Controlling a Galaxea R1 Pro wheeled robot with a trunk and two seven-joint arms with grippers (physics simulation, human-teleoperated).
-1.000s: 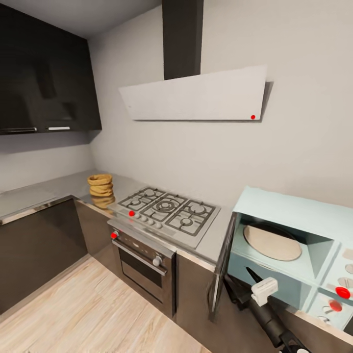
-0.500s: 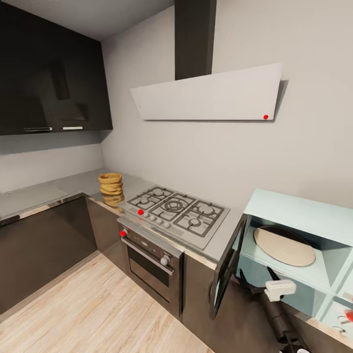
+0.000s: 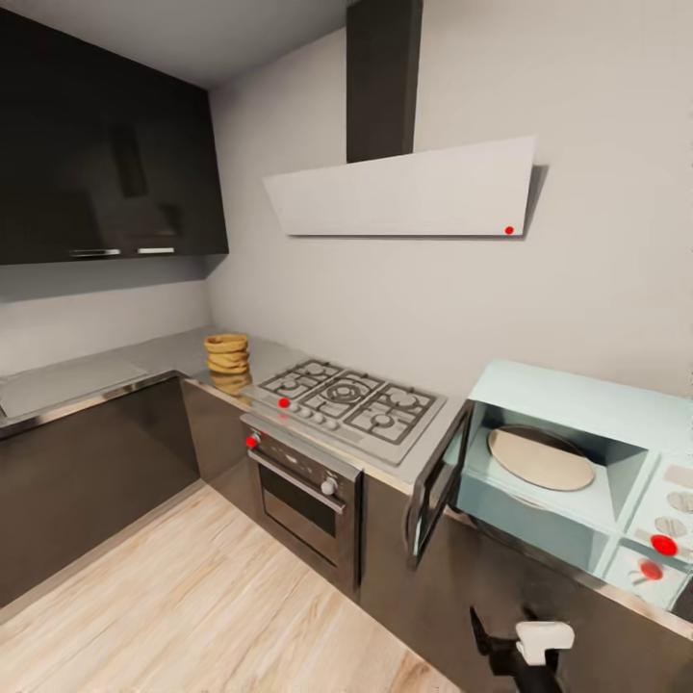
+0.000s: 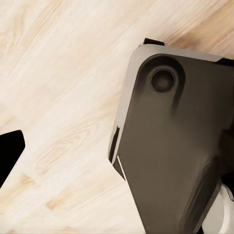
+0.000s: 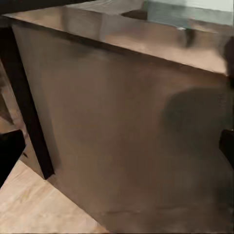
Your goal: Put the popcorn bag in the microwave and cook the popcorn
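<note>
The golden-tan popcorn bag (image 3: 227, 358) stands upright on the grey countertop (image 3: 115, 364), just beyond the hob's far end. At the right sits the pale-blue microwave (image 3: 577, 395), its dark glass door (image 3: 438, 486) swung wide open and a round turntable plate (image 3: 539, 458) inside. My right gripper (image 3: 500, 643) hangs low in front of the dark cabinet below the microwave, empty. In the right wrist view its fingers (image 5: 9, 153) stand wide apart against the cabinet front (image 5: 126, 136). The left wrist view shows one black fingertip (image 4: 9, 151) over the wood floor.
A steel gas hob (image 3: 351, 404) and a black built-in oven (image 3: 308, 496) lie between bag and microwave. A white angled hood (image 3: 404, 192) and dark wall cabinets (image 3: 96, 144) hang above. The light plank floor (image 3: 192, 597) stretches in front. My dark base (image 4: 175, 146) sits beneath the left wrist.
The whole picture has shifted, so the camera moved. My right gripper has dropped from the microwave's open front to below counter level. The bag and the open door stay put.
</note>
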